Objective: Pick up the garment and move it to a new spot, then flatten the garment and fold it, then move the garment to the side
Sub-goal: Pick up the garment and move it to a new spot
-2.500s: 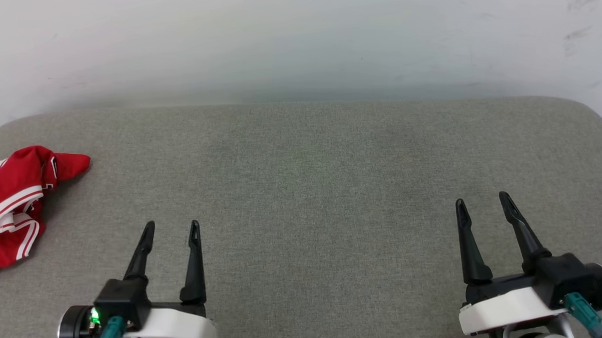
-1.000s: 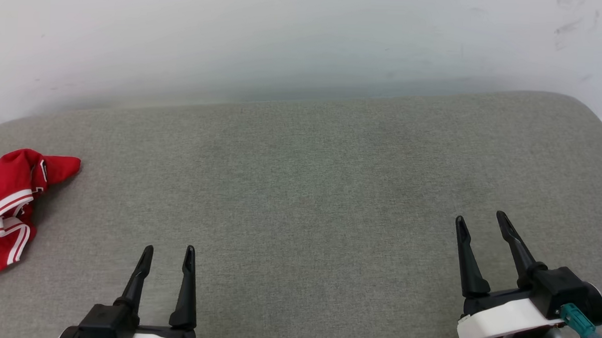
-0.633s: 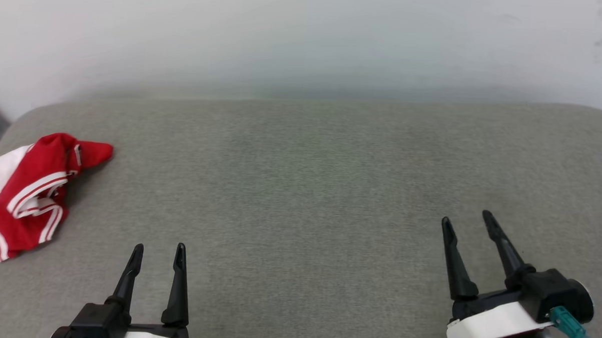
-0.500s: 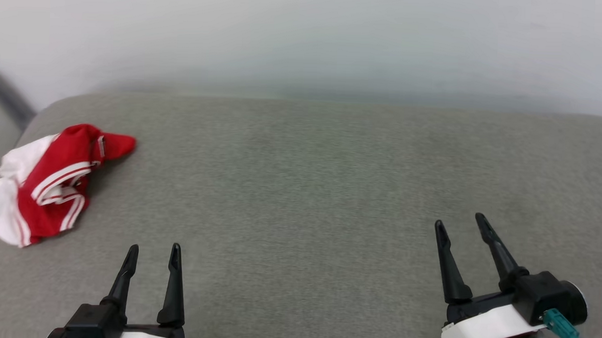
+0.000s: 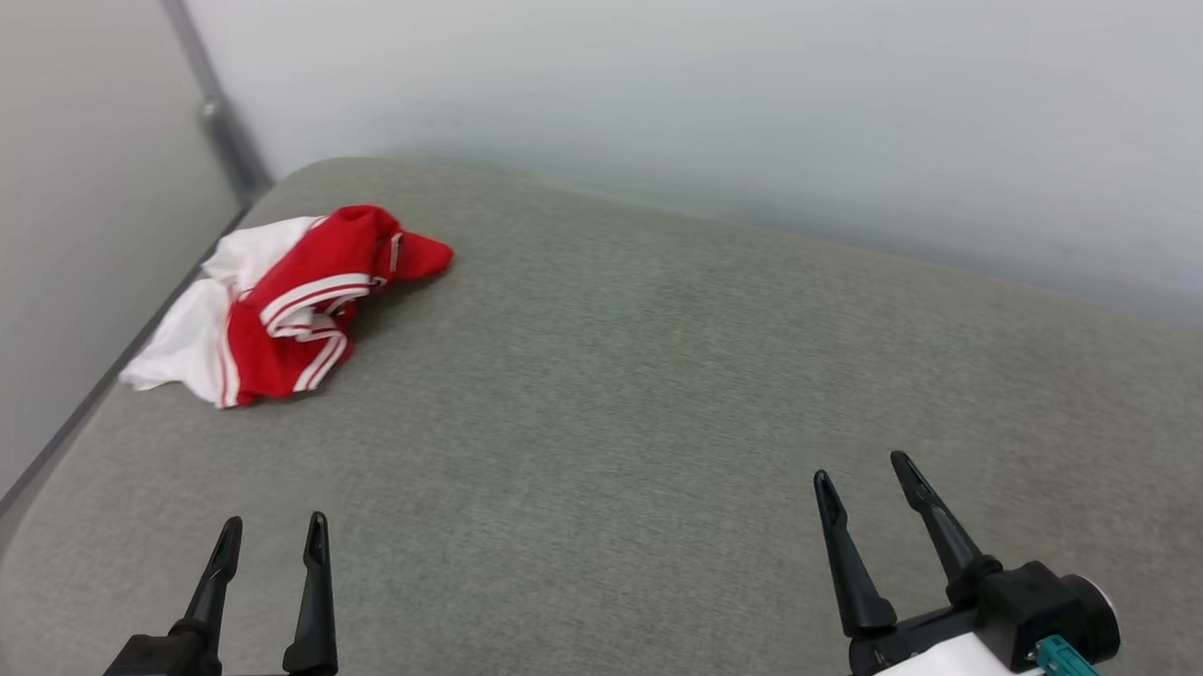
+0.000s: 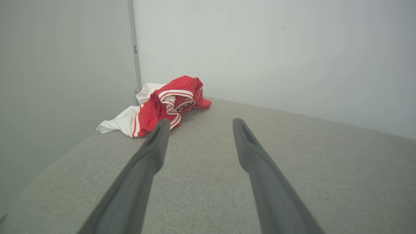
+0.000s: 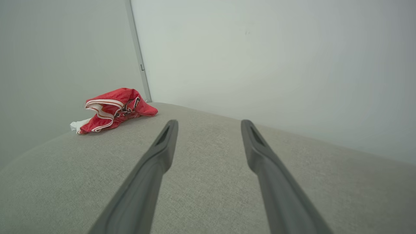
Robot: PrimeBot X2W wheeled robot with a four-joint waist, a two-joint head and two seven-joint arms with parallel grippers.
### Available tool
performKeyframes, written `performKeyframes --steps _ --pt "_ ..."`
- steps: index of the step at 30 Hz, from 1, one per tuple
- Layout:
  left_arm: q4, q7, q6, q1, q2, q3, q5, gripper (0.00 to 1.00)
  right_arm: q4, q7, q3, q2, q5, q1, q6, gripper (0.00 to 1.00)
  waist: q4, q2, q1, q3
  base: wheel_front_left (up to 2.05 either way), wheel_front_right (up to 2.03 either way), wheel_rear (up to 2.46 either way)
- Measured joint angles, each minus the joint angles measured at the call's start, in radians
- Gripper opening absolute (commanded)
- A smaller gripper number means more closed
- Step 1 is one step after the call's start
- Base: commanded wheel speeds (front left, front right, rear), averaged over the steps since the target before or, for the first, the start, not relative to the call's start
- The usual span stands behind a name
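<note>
The left tool [image 5: 273, 524] sat at the lower left of the head view. Its two long dark fingers pointed up that view and stood spread, with nothing between them. The picture's bottom edge cut off its black base. The right tool [image 5: 860, 468] sat at the lower right, fingers leaning a little toward the left, likewise spread and empty. Its white casing and teal plug [image 5: 1068, 667] were only partly in frame. Both were held well above the grey woven upholstered surface [image 5: 610, 378].

The red jersey garment [image 5: 302, 308] with white sleeves and red-and-white stripe trim lay crumpled in a heap at the far left corner of the surface. It was close to the left edge, where the pale wall [image 5: 671, 80] met a grey side panel [image 5: 57, 159] at a thin metal strip [image 5: 209, 114], and it was well apart from both tools.

In the left wrist view, one fingertip of the left tool [image 6: 200, 121] overlapped the heap's near edge [image 6: 162, 107] in the picture. In the right wrist view, past the right tool [image 7: 209, 122], a scrap of black print showed among the garment's [image 7: 110, 107] folds, too bunched to read. The shirt's overall shape was lost in the crumple.
</note>
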Motion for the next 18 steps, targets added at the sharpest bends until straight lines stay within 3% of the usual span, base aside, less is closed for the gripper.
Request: performKeyframes --steps 9,18 --pt "-0.005 0.000 -0.010 0.020 0.000 0.005 0.013 1.00 0.006 0.000 0.035 0.000 0.017 0.004 0.000 1.00 0.094 0.0000 0.0000 -0.020 0.00 0.00 0.00" --pt "-0.014 0.000 -0.009 0.026 0.000 0.008 0.022 1.00 0.008 0.000 0.037 0.000 0.027 0.007 0.000 1.00 0.127 0.0000 0.0000 -0.031 0.00 0.00 0.00"
